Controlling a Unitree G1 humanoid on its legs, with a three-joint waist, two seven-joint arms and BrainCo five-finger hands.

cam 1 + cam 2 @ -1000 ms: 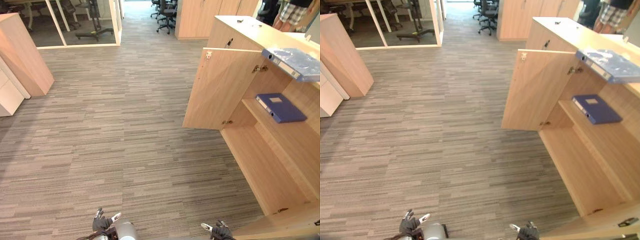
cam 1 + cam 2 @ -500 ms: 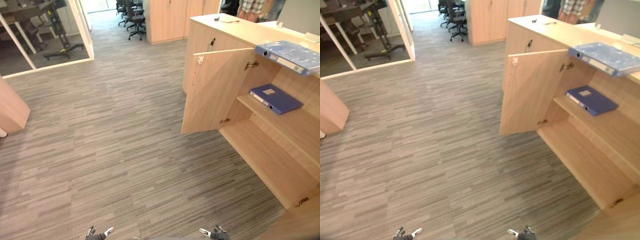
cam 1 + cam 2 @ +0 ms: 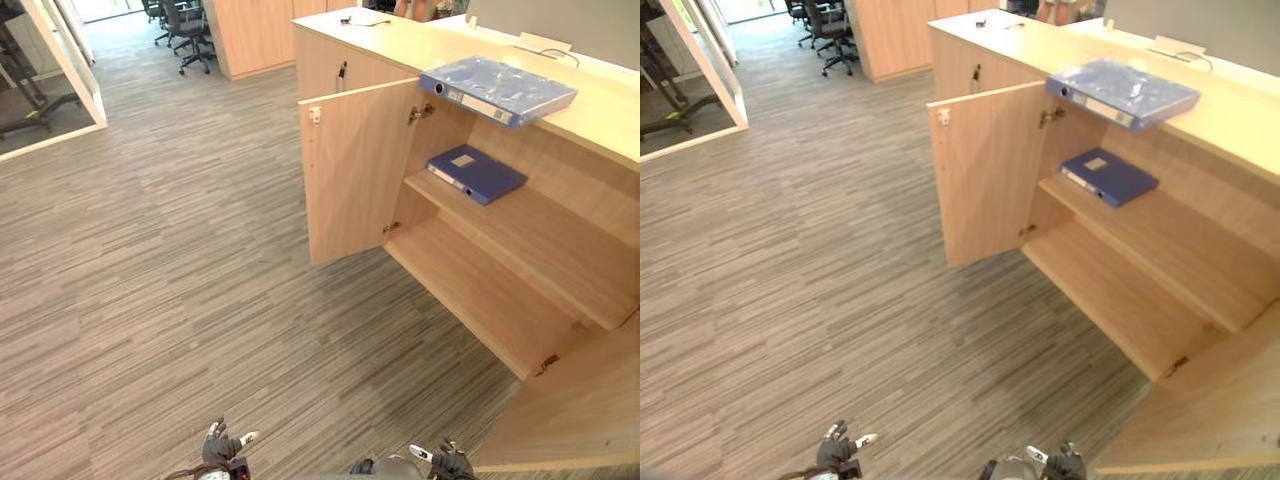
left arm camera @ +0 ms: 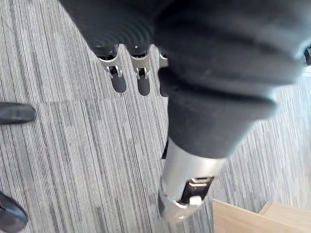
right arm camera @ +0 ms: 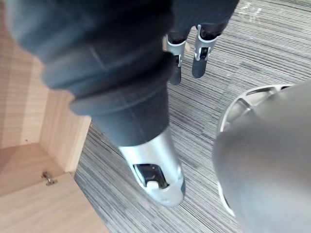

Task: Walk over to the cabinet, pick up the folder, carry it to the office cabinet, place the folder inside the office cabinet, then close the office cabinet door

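Note:
A light blue folder lies flat on top of the wooden office cabinet at the right. A dark blue folder lies on the upper shelf inside it. The cabinet's left door stands open towards me. My left hand hangs low at the bottom edge, its fingers straight and empty over the carpet. My right hand hangs likewise near the cabinet's other open door, fingers straight with nothing in them. Both hands are well short of the folders.
Grey striped carpet spreads left of the cabinet. Office chairs and more wooden cabinets stand at the back. A glass partition is at the far left. A person stands behind the counter.
The whole view has swung to the right and come nearer, so the open cabinet and both folders now sit closer to the middle. My hands still hang low and empty.

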